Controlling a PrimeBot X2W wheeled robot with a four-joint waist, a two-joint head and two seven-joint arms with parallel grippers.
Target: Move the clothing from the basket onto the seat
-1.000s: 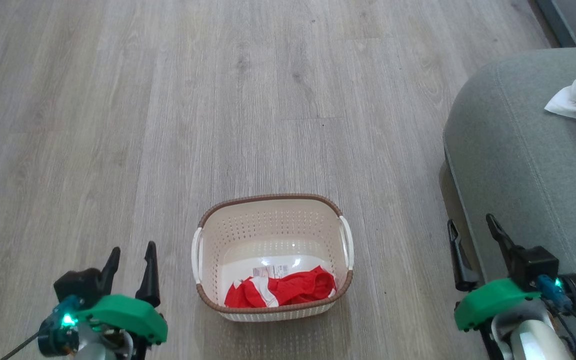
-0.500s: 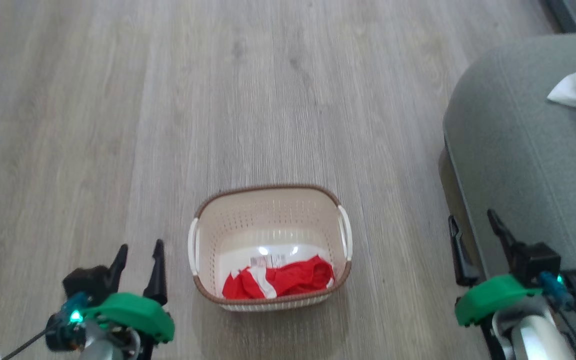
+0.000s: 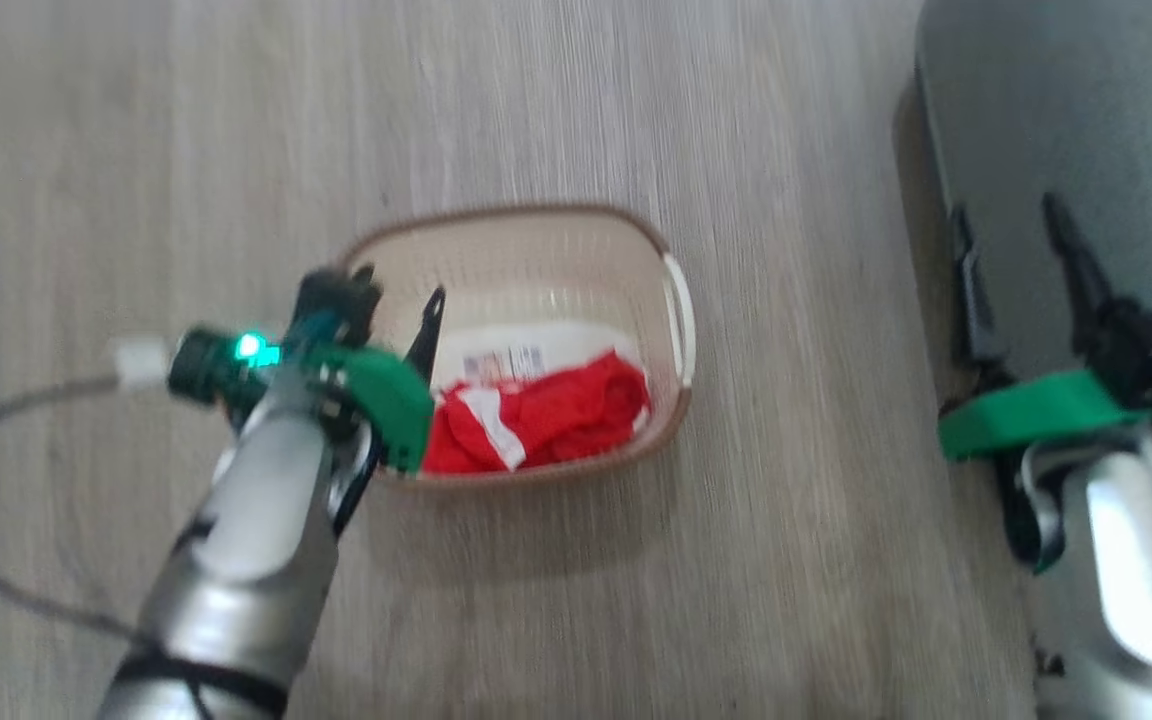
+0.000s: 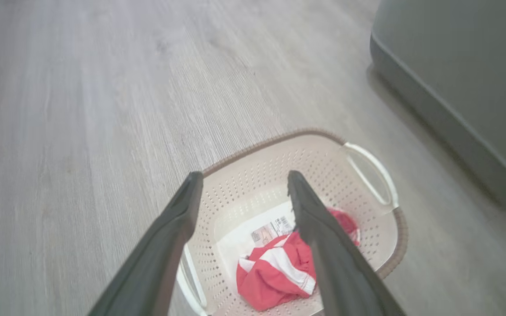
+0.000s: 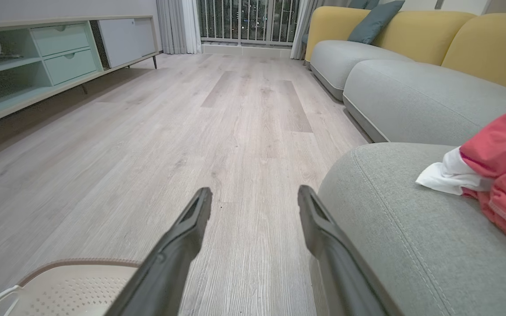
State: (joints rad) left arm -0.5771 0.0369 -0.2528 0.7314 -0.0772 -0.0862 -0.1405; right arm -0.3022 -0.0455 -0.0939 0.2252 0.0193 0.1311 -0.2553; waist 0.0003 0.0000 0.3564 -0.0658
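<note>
Found the left gripper (image 3: 401, 285) brought in over the basket's (image 3: 516, 212) left rim, down from its station off the basket's left side a second earlier; fingers wide, holding nothing, aimed down into the basket, not yet on cloth. Put the head view's whole shift down to the camera dipping, not to any move of the basket. Saw the right gripper (image 3: 1004, 210) well to the basket's right as before, fingers wide and empty, beside the seat's (image 3: 1086, 120) near edge. Located the remaining clothing (image 3: 546, 415) bunched against the basket's near wall, partly covering the label sticker (image 3: 501, 362) on the basket's floor. Spotted another red-and-white garment (image 5: 503, 162) already on the seat, far right of the basket. Judged the reach for the last piece under way, the grasp not yet made. Noted one finger inside the rim line, the other over the basket's left rim: a snag risk there on the way down. Saw bare floor (image 3: 136, 150) left of and beyond the basket, plus an open strip between basket and seat for the carry across.
</note>
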